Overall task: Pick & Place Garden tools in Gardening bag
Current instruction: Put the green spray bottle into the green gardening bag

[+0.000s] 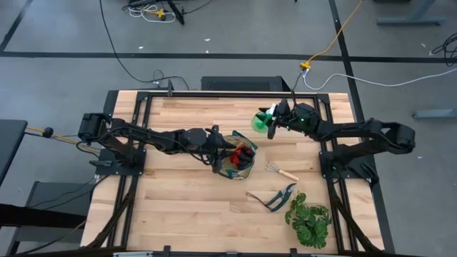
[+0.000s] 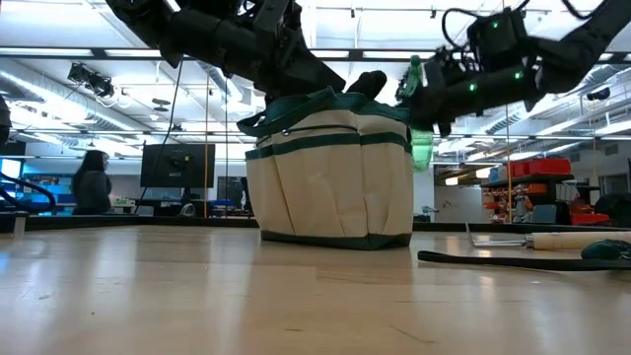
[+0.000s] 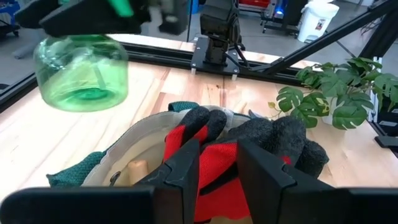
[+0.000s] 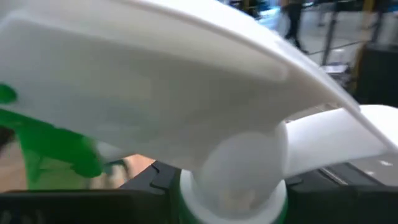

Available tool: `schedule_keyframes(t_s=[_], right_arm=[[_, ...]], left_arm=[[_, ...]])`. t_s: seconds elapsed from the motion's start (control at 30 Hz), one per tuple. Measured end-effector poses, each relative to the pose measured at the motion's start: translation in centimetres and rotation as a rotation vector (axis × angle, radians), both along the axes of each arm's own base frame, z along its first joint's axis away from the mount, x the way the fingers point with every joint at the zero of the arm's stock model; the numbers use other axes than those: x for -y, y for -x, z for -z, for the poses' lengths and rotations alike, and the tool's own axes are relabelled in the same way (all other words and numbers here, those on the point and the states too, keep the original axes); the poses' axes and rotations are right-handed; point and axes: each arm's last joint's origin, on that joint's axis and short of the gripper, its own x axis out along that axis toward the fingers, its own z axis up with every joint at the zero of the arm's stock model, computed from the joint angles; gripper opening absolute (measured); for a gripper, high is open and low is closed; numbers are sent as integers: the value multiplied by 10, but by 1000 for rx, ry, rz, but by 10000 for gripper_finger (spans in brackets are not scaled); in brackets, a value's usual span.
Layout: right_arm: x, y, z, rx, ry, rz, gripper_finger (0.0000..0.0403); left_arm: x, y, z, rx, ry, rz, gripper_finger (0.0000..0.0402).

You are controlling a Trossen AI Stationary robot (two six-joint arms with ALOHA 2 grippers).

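The tan gardening bag with green trim (image 1: 239, 163) stands on its base at mid-table; it also shows in the low view (image 2: 330, 177). My left gripper (image 1: 227, 151) is over the bag's open top, part open at the red and dark grey gloves (image 3: 249, 140). A wooden handle (image 3: 137, 168) lies inside the bag. My right gripper (image 1: 273, 123) is shut on the green round spray bottle (image 1: 261, 121) and holds it in the air, to the far right of the bag. The bottle also shows in the left wrist view (image 3: 81, 71). My left gripper has its two fingers (image 3: 180, 174) part open at the gloves, not pinching them, coming from the table's left and slanting down. The gloves bulge over the bag's open top; whether they rest on the bag I cannot tell. My right gripper holds the spray bottle by its neck (image 4: 233, 202), just under the white nozzle head (image 4: 186, 93), with one finger on each side. The fingers come about level from the table's right. The bottle's round body (image 3: 81, 81) hangs below them, clear of the table.
A wooden-handled hand rake (image 1: 282, 171) and dark-handled pruning shears (image 1: 275, 198) lie on the table to the near right of the bag. A leafy green plant (image 1: 308, 221) stands at the near right. A person (image 2: 91, 182) stands in the room beyond.
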Motion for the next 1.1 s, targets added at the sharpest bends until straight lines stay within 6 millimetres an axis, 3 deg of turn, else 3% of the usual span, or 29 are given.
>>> schedule_keyframes(t_s=[0.33, 0.5, 0.77, 1.1], right_arm=[[-16, -31, -59, -44, 52, -59, 137], [-25, -38, -79, -5, 73, -96, 137], [-39, -54, -80, -12, 61, -157, 137], [-53, -105, -69, -70, 43, -234, 137]], left_arm=[[0, 0, -5, 39, 0, 0, 112], [1, 7, -22, 92, 7, 34, 112], [2, 28, -53, 160, 9, 53, 112], [3, 50, -71, 145, 6, 60, 112]])
